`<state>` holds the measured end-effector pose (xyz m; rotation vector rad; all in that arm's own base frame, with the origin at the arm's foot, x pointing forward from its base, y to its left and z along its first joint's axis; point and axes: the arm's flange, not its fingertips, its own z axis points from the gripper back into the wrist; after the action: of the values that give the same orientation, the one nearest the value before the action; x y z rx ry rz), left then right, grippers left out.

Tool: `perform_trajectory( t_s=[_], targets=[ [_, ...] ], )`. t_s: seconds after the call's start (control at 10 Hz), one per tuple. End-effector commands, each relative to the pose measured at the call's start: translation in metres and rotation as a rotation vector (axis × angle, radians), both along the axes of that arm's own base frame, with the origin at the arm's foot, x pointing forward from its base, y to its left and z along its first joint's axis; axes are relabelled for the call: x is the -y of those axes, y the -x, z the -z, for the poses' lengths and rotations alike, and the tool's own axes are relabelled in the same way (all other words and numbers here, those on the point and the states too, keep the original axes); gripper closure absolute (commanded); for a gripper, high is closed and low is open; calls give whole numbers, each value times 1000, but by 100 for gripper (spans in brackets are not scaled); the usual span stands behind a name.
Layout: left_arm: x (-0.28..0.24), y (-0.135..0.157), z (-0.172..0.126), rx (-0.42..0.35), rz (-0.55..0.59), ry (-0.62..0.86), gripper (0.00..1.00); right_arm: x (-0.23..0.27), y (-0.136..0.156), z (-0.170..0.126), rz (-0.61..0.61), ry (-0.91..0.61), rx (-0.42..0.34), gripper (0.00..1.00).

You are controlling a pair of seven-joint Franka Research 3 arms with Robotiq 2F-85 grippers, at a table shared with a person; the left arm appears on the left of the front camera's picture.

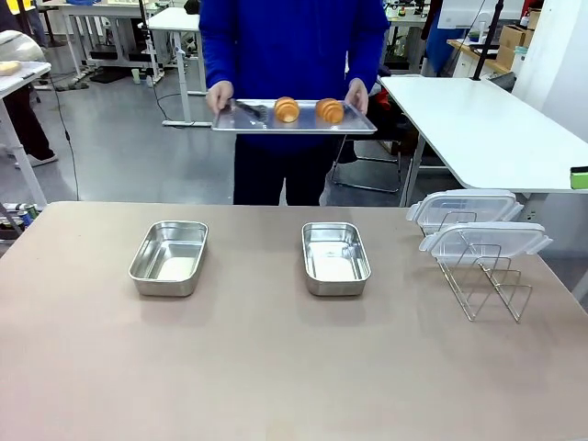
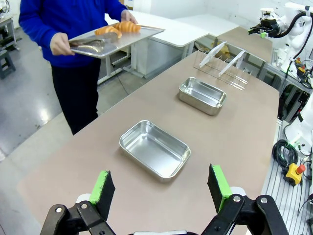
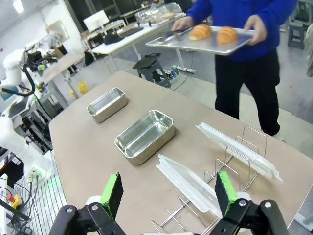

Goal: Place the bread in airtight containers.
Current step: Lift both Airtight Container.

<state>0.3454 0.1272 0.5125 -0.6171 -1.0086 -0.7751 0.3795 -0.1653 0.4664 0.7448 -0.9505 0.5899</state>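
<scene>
Left gripper (image 2: 161,191): jaws spread wide, nothing between the green pads (image 2: 105,192). It hangs above the near part of the table (image 2: 244,142).
Just ahead of it is the left pan (image 2: 154,149), empty and flat on the table. Farther along is the right pan (image 2: 202,95), also empty and well apart from the first.

Right gripper (image 3: 168,193): jaws equally wide, holding nothing. It hangs over the wire rack (image 3: 234,164), where two clear lids (image 3: 188,182) lean in the slots. The rack stands to the robot's right of the right pan.

Bread: off the table. A person (image 1: 294,37) at the far side holds a flat metal tray (image 1: 303,127) in both hands (image 1: 220,95), clear of the tabletop. The first croissant (image 1: 287,109) and second croissant (image 1: 329,110) sit side by side near the tray's middle, not touching. A dark utensil (image 1: 253,111) lies on the tray beside the first croissant; I cannot tell its type.
</scene>
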Motion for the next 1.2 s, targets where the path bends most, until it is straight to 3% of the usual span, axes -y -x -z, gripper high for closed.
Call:
perform_trajectory(
  t_s=[0.0,1.1],
  targets=[
    [-1,-3,0,27,10,15,0,0,-4,0,0,-13,40,0],
    [-1,-3,0,27,10,15,0,0,-4,0,0,-13,40,0]
  ],
)
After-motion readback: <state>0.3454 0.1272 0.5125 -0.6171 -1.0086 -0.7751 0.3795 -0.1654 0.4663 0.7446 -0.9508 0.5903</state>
